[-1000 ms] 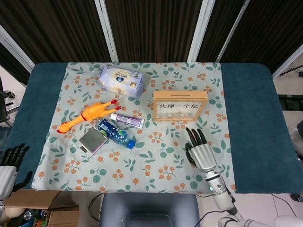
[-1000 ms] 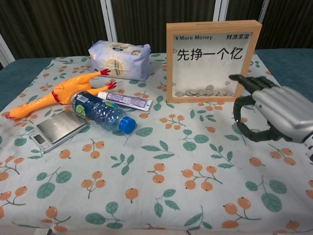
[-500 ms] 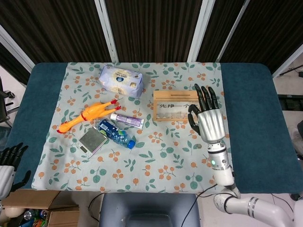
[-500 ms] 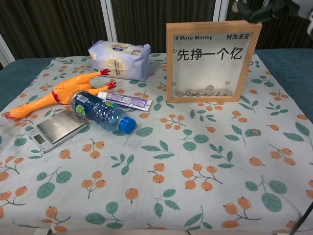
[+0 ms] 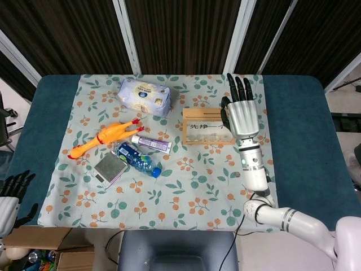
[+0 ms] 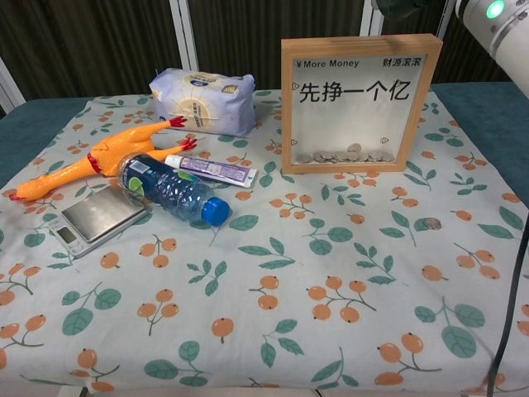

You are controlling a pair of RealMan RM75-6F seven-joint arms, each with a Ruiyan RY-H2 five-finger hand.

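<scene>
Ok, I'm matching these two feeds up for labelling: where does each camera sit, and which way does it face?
Head view: high above the near table edge, looking steeply down on the floral cloth; shows the right hand over the coin frame and the left hand off the table's near-left corner.
Chest view: at chest height above the near edge, facing forward and angled down across the table; only the right forearm shows, top right.
Shared: the coin frame, water bottle, rubber chicken, tissue pack.
</scene>
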